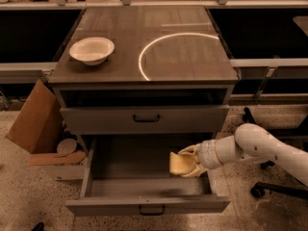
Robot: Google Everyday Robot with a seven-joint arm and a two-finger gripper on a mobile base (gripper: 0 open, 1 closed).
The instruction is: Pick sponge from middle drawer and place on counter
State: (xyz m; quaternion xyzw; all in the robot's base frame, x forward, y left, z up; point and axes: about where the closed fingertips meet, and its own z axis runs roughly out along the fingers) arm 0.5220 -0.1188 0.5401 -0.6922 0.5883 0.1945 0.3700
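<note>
The arm (262,148) reached in from the right, cut off at the frame edge. Its gripper (192,161) sat at the open drawer's (125,165) right end, jaws closed on the sponge (177,163); fingers hard to separate from foam. A bowl (91,49) stood on the counter (183,57).

White rounded arm (262,148), grey wrist ring (208,155); cream tool (184,163) over drawer (130,160).

The counter (144,23) carries one white bowl (92,50), upright at about 9 o'clock near the left edge (a thin white arc (140,60) curves from centre toward 2 o'clock). Below it at 5 o'clock, the jaws clasp the sponge (179,163) over the open drawer (125,162).
</note>
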